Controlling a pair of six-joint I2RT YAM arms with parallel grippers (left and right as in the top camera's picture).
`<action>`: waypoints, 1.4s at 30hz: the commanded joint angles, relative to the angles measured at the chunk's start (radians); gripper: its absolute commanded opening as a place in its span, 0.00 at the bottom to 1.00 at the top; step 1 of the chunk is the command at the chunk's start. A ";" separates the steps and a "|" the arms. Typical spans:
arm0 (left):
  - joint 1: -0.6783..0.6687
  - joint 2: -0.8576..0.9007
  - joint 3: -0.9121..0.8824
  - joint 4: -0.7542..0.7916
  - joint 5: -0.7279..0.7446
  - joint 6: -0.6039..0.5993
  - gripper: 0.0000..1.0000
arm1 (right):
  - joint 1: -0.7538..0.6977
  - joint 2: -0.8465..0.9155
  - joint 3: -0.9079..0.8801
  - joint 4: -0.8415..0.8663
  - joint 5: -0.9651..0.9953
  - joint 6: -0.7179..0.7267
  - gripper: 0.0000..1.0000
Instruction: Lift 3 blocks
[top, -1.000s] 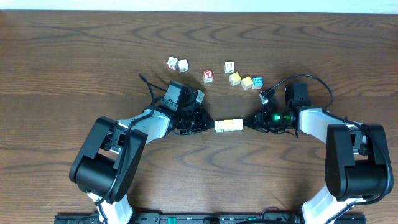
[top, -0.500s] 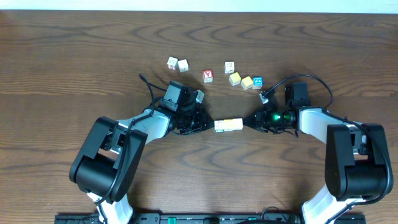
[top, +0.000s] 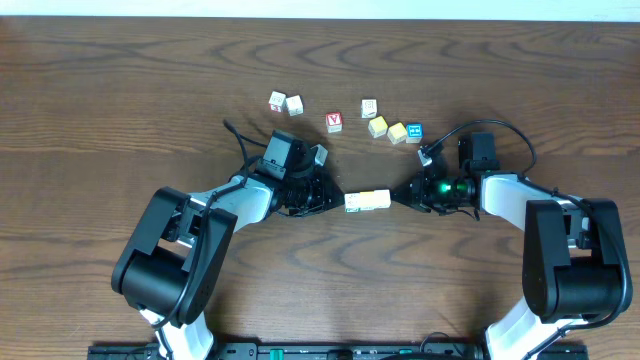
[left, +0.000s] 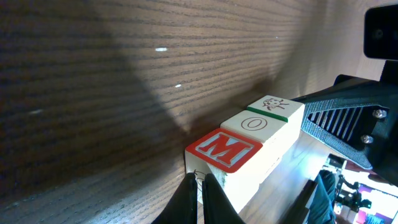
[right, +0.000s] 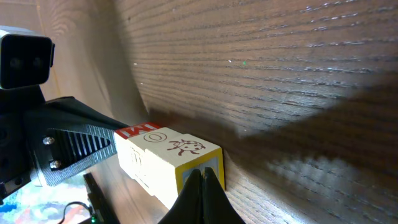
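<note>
left gripper (top: 338, 200) closed, right gripper (top: 396, 197) closed

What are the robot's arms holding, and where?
The row of three blocks, pinched end to end: shut left fingers push one end, shut right fingers the other.

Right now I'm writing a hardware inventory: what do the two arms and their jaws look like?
The left arm and right arm match: black base housings, white links, black wrists with looping black cables. A green light glows on the right wrist. Black jaws taper to thin tips.
</note>
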 joint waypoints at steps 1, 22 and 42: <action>-0.021 -0.006 0.002 0.023 0.095 -0.013 0.07 | 0.047 -0.009 -0.006 0.000 -0.166 0.026 0.01; -0.021 -0.006 0.002 0.042 0.121 -0.024 0.07 | 0.071 -0.030 -0.006 -0.008 -0.146 0.037 0.01; -0.021 -0.036 0.002 0.056 0.151 -0.039 0.07 | 0.084 -0.064 -0.006 -0.034 -0.116 0.036 0.01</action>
